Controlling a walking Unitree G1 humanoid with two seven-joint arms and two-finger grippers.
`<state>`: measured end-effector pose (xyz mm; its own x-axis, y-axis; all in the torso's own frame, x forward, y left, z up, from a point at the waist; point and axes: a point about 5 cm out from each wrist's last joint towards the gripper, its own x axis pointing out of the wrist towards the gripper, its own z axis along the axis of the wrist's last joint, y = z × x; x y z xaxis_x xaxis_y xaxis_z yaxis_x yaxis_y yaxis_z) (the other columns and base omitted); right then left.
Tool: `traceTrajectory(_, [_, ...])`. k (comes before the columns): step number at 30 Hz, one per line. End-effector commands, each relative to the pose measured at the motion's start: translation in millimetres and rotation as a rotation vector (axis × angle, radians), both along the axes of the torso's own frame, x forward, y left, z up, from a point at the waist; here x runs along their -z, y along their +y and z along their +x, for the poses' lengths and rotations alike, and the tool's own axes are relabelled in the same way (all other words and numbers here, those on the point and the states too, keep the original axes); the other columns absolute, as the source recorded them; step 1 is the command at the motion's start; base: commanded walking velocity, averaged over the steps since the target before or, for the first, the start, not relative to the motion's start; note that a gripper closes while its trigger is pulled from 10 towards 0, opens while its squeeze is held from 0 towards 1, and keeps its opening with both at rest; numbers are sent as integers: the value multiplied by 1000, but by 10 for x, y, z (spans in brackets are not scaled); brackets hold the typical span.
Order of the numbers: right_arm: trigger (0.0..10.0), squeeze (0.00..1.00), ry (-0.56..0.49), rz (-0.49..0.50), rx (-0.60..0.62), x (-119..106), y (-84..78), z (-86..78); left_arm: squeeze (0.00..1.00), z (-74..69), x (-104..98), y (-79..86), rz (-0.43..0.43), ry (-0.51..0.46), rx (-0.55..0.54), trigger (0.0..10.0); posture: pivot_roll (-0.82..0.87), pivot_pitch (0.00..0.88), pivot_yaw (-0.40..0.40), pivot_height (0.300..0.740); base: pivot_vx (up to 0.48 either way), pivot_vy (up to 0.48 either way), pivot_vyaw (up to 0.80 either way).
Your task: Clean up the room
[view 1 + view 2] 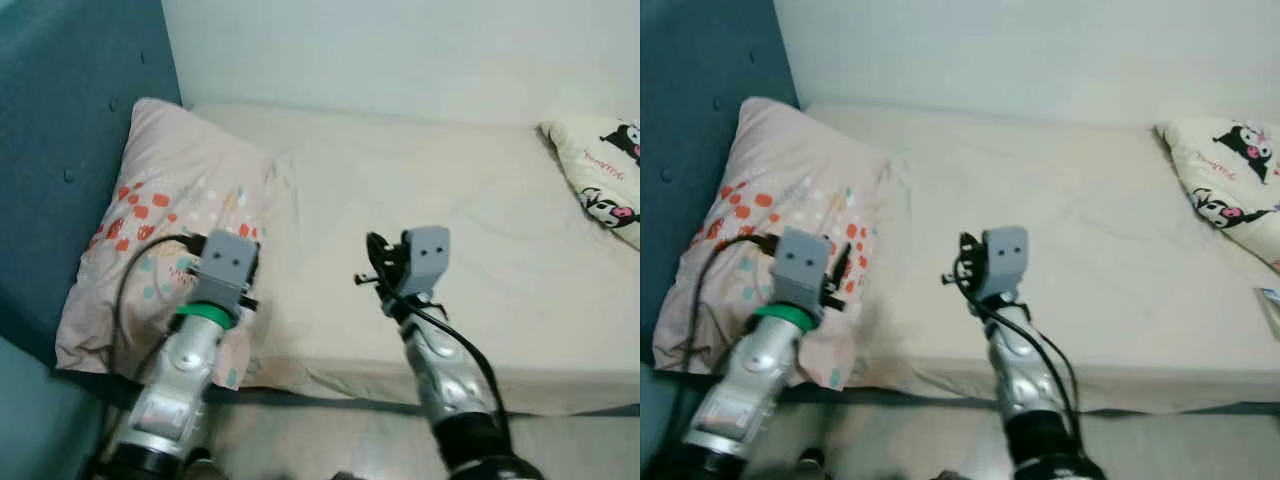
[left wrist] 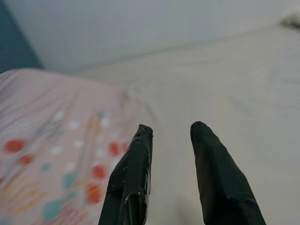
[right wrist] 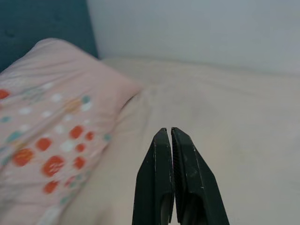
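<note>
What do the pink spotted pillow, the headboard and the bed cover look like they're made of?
Pink spotted pillow: looks like soft matte woven fabric, probably cotton; it creases and slumps. Headboard: seems to be teal upholstery with a dull finish, going by the dimples from tufting buttons. Bed cover: cream cloth, matte, with faint wrinkles; the fibre can't be told.

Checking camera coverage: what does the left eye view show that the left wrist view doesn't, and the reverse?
The left eye view alone takes in both arms, the right gripper over the bed and the cartoon-print pillow at the far right. The left wrist view alone shows the left gripper up close, fingers apart with nothing between them. Both share the pink spotted pillow, the cream sheet and the white wall.
</note>
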<state>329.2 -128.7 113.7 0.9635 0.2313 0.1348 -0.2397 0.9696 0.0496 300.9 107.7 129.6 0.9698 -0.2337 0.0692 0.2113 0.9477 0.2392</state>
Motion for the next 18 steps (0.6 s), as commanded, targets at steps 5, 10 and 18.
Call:
traceTrajectory(5, [10000, 0, 13, 13, 3, 44, 11, -22, 0, 12, 20, 63, 20, 8, -15, 10000, 80, 55, -29, 731, 0, -472, 0])
traceTrajectory(10, [10000, 0, 12, 17, 3, 42, 14, -25, 0, 9, 18, 69, 21, 9, -17, 10000, 79, 59, -27, 731, 0, -472, 0])
traceTrajectory(18, [10000, 0, 11, 24, 0, 40, 31, -32, 0, 17, 29, 73, 26, 12, -21, 10000, 77, 62, -23, 731, 0, -472, 0])
